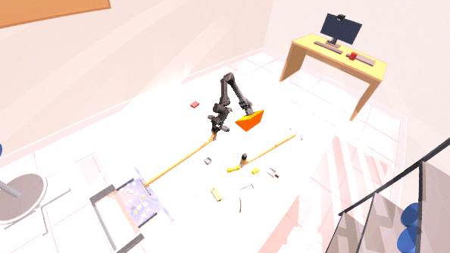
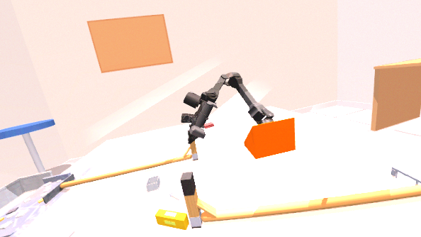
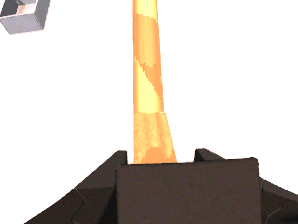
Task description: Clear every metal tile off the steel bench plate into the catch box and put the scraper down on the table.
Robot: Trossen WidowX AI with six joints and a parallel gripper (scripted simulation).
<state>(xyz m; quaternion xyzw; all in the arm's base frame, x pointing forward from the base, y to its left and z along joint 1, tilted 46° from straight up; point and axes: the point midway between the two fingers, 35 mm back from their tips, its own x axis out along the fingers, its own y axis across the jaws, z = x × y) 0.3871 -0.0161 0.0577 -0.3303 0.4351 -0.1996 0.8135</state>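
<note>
My gripper (image 1: 214,132) (image 2: 193,140) (image 3: 152,160) is shut on the upright grip of the long scraper (image 1: 178,161) (image 2: 120,172) (image 3: 147,63). The scraper's wooden pole runs away from me to its dark blade (image 1: 145,187) (image 2: 57,187). The blade rests on the near part of the steel bench plate (image 1: 130,189) (image 2: 33,200). Several small metal tiles (image 1: 139,207) (image 2: 14,211) lie on the plate beyond the blade. The grey catch box (image 1: 102,193) (image 2: 21,183) stands at the plate's far end.
A second long scraper (image 1: 273,146) (image 2: 301,204) lies to the right, next to an orange wedge (image 1: 250,120) (image 2: 273,137). A grey cube (image 1: 207,160) (image 2: 153,183) (image 3: 25,8), yellow blocks (image 1: 216,194) (image 2: 171,218) and a red block (image 1: 195,104) lie scattered on the floor.
</note>
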